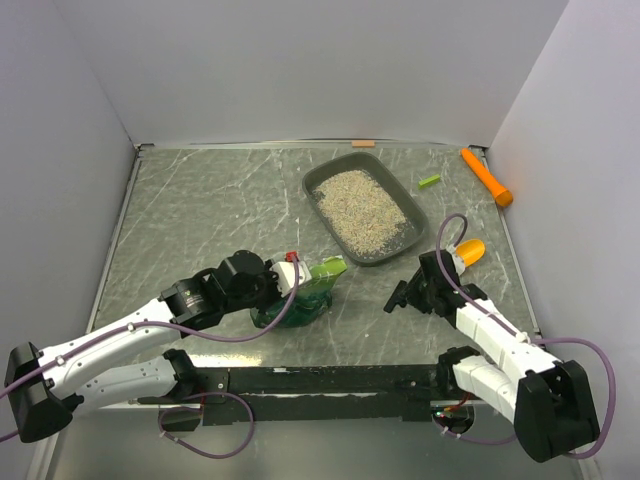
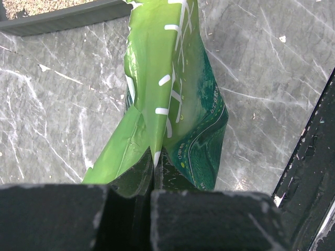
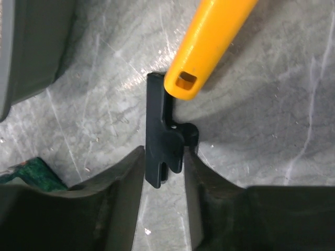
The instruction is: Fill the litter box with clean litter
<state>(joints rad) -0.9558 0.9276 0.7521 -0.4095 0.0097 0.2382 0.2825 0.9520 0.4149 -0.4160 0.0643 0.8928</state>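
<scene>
Green bag (image 2: 157, 78) pinched by left gripper (image 2: 154, 193); right gripper (image 3: 163, 167) is closing on black tab (image 3: 158, 123) touching scoop (image 3: 209, 36).

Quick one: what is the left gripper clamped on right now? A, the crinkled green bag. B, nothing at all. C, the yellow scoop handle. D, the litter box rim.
A: the left gripper is shut on a fold of the green bag, which lies apart from the litter box.
</scene>
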